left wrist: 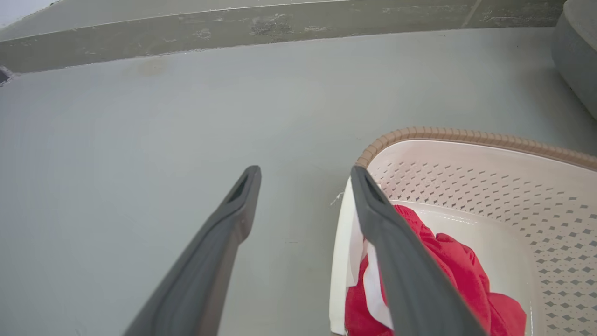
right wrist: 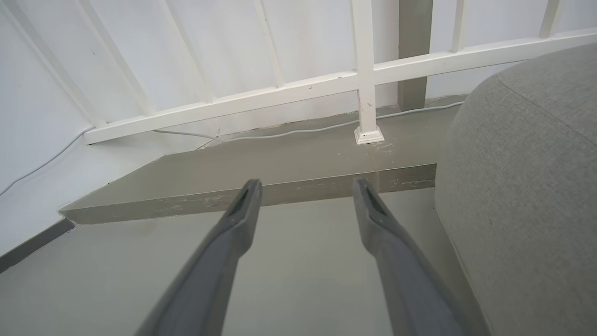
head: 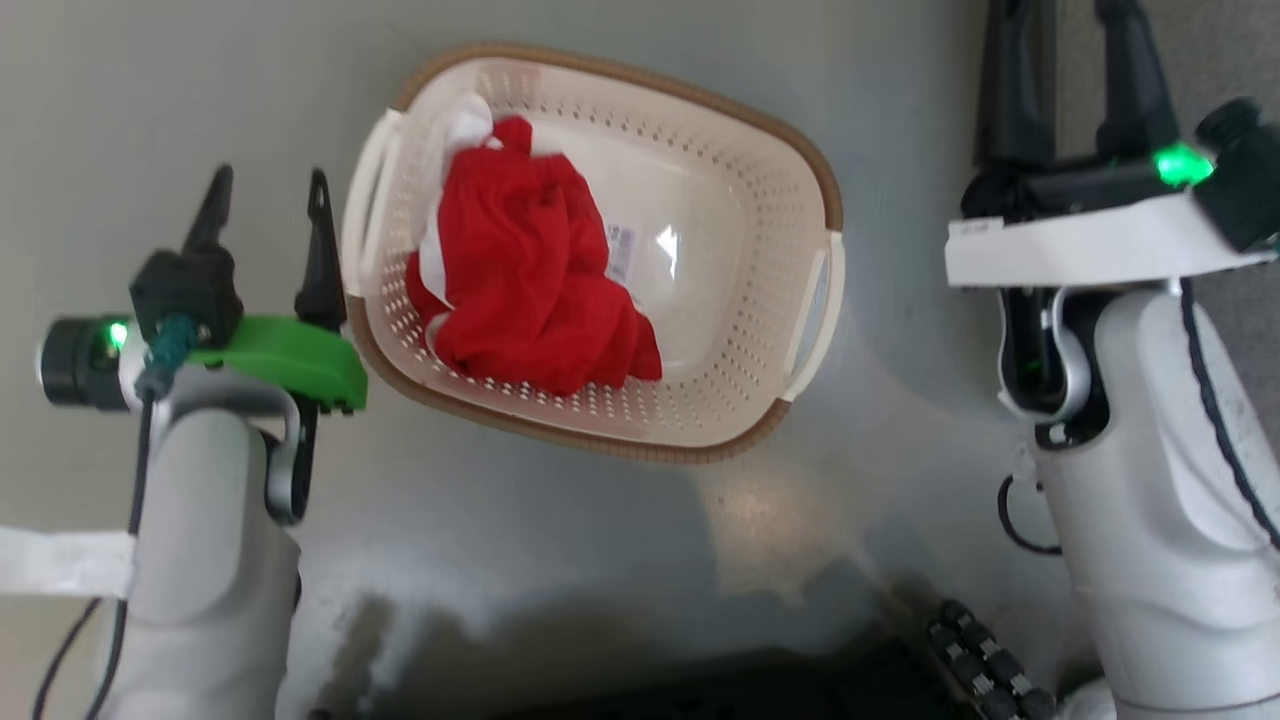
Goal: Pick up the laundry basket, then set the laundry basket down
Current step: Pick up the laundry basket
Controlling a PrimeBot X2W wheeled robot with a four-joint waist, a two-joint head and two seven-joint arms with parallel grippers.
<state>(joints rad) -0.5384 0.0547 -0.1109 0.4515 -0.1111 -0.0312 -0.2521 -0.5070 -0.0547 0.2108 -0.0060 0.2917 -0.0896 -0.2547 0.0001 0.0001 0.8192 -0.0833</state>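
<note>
Nearest, the left pincer [head: 267,200] stands open and empty, its inner finger just beside the white handle [head: 362,200] of the laundry basket [head: 760,300]. The right pincer [right wrist: 307,186], likewise open and empty, hangs well apart from the basket's other side. The basket sits on the grey floor [head: 560,520], a crumpled red cloth [head: 530,270] inside. Beyond stand a grey cushion [right wrist: 527,186] and a white railing [right wrist: 298,88].

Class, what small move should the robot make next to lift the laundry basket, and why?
Probably swing the right end effector in toward the right handle of the laundry basket: it stands open but well clear, while the open left end effector sits beside the left handle.
</note>
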